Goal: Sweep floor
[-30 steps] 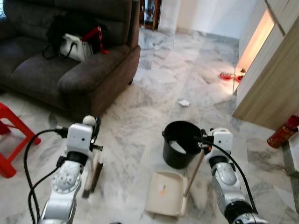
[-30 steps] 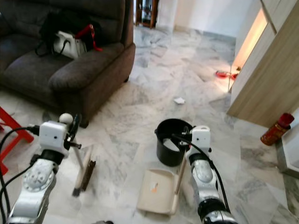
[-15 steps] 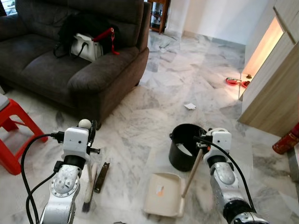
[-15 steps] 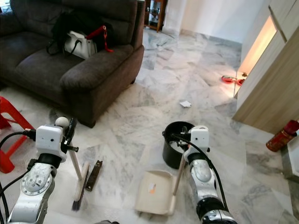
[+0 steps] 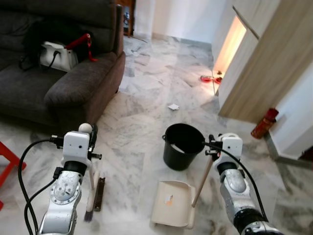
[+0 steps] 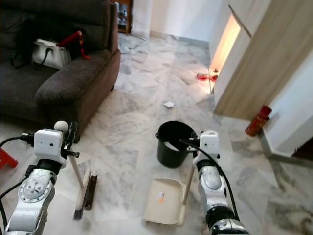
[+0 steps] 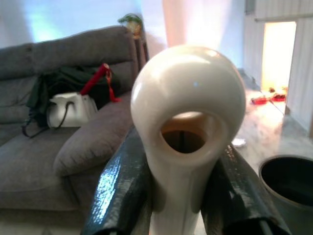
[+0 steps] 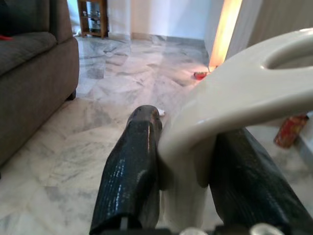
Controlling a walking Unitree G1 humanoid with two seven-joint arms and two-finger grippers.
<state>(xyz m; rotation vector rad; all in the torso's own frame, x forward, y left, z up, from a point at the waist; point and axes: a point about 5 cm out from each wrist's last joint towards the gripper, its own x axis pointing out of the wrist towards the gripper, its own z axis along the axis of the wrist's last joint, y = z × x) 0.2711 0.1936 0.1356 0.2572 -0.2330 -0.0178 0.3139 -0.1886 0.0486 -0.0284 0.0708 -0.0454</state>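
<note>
My left gripper (image 5: 91, 138) is shut on the cream handle of a broom (image 5: 93, 195), whose dark brush head rests on the marble floor at the lower left. The handle's round top with a hole (image 7: 188, 115) sits between the black fingers (image 7: 117, 193). My right gripper (image 5: 213, 148) is shut on the handle (image 8: 230, 105) of a cream dustpan (image 5: 171, 203), which lies flat on the floor. A black bucket (image 5: 183, 145) stands just beyond the dustpan. A white scrap (image 5: 173, 106) lies further off on the floor.
A dark sofa (image 5: 73, 85) with a white and black bag (image 5: 54, 54) fills the left. A wooden cabinet (image 5: 264, 58) lines the right, a red bottle (image 5: 264, 123) at its foot. A red dish (image 5: 206, 78) lies near the lit gap. A red stool (image 6: 4, 157) stands at far left.
The whole picture has shifted left, so the camera has turned right: more cabinet and wall show, less sofa and stool. Both grippers keep their hold on broom and dustpan.
</note>
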